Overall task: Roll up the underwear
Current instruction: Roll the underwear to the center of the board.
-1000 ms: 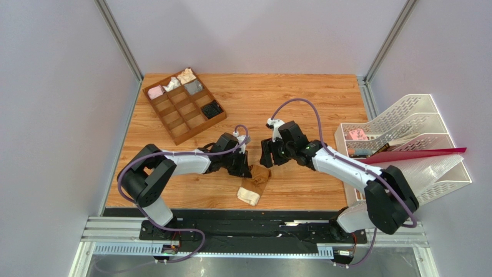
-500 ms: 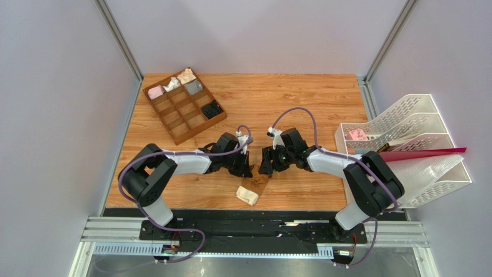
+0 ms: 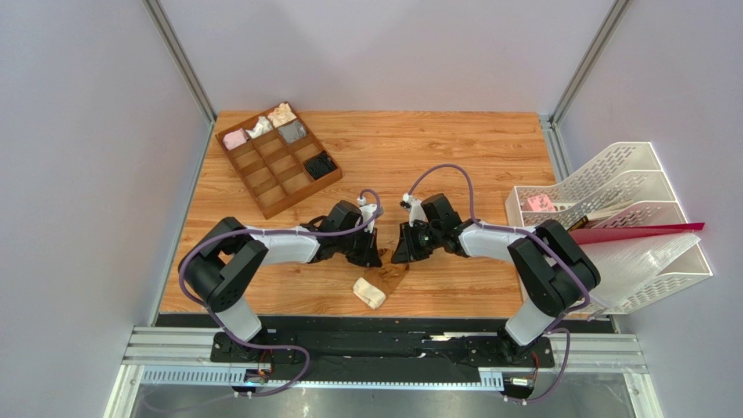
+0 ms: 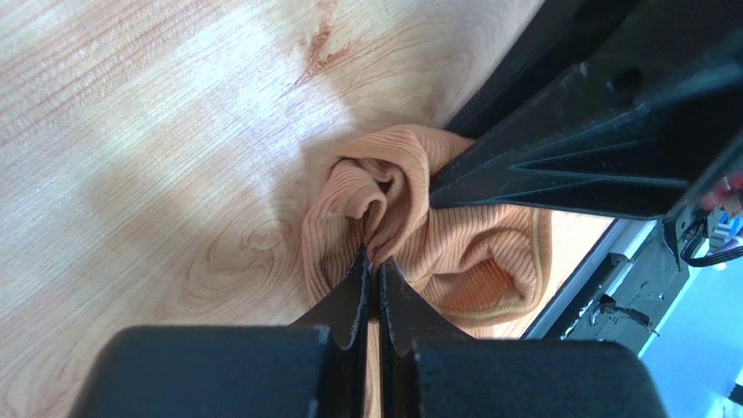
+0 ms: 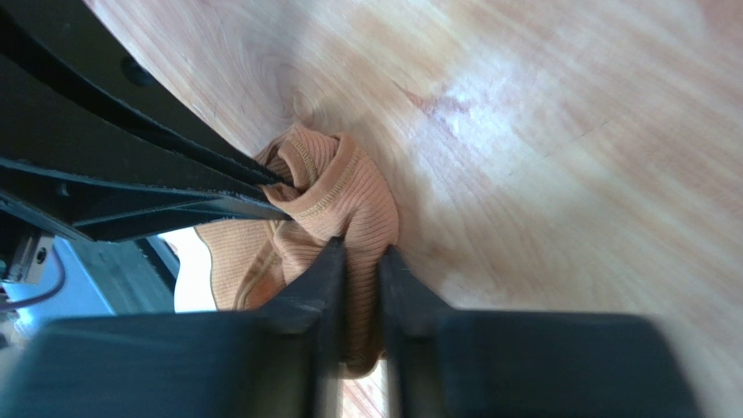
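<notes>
**Both grippers pinching the same bit of underwear, near edge of the tabletop**

Containers first. The brown divided tray (image 3: 277,181) sits at the far left of the tabletop (image 3: 453,148). It holds five little fabric bundles, each in its own compartment: pink (image 3: 235,138), white (image 3: 259,129), cream (image 3: 281,114), grey (image 3: 292,131) and black (image 3: 320,164). The other compartments look bare. On the right is a white mesh file rack (image 3: 610,174) with a pink item (image 3: 536,202) and a red folder (image 3: 637,232) sticking out of it. I can't make out the rest of what's in there.

There's one underwear (image 3: 390,275), lying near the front edge between the two arms, with its cream band end (image 3: 370,293) closest to the bases. The left gripper (image 4: 373,270) has its fingers squeezed together on a bunched fold of the ribbed brown cloth (image 4: 453,252). The right gripper (image 5: 359,252) is clamped on the same lump (image 5: 340,196) from the other side, fabric sandwiched between its fingers.

From above, the two grippers (image 3: 377,257) (image 3: 399,254) nearly meet and cover the pinched spot. In both wrist views the garment is partly hidden behind the black fingers.

Count: two arms, one garment, one tray, one rack, five bundles.
</notes>
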### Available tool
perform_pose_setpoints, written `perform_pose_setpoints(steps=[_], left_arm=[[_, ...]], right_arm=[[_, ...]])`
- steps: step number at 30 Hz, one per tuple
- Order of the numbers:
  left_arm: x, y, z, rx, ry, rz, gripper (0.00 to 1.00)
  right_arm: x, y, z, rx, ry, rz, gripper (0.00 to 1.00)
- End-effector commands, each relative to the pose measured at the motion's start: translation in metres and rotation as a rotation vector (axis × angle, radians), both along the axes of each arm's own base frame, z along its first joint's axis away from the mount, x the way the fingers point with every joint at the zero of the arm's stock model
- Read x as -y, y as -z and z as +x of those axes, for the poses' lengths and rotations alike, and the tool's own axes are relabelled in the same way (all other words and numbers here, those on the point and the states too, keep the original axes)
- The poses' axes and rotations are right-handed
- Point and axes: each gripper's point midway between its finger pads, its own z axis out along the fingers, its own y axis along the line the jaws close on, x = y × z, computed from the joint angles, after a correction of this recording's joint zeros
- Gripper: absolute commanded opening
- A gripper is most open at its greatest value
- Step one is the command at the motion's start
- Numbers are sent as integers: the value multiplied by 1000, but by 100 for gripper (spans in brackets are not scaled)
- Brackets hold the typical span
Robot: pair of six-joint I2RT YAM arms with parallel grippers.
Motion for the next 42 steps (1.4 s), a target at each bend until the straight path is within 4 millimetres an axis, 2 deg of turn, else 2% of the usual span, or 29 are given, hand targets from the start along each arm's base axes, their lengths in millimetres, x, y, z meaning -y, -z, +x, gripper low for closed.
perform_pose_setpoints(steps=[1,3,6,7,8,9,10,13,16,19,21,23,27,33,42], left_arm=[[-19,16,10,52,-44,110,0],[-15,6,15,65,-53,102,0],[-16,-8,22,72,-80,123,11],[-12,-20,29,95,-89,115,15],[-15,-29,29,99,-100,123,29],[-17,-36,34,118,-119,127,35],[-17,-52,36,137,-132,115,44],[-20,-70,39,152,-173,107,51],[-18,-88,32,162,-204,61,52],[0,-91,13,129,-169,-7,52],[11,-89,0,97,-155,-33,52],[20,-87,-3,75,-158,-61,52],[37,-77,-12,19,-141,-111,52],[55,-69,-10,5,-143,-162,52],[62,-30,-2,-45,-162,-97,51]], right_arm=[[5,6,-14,-75,3,-29,4],[10,5,-11,-67,20,-59,0],[19,0,-1,-15,72,-118,0],[25,0,6,11,104,-152,0],[28,-5,8,28,121,-167,0],[31,-6,9,41,133,-186,0],[36,-7,13,60,163,-219,0],[42,-13,17,112,209,-263,0],[46,-18,20,153,256,-311,0],[52,-20,25,188,309,-362,0],[50,-22,26,209,325,-381,0],[57,-23,28,240,362,-429,0],[54,-27,26,270,406,-451,0],[48,-35,23,292,433,-445,0],[42,-50,18,321,457,-413,0]])
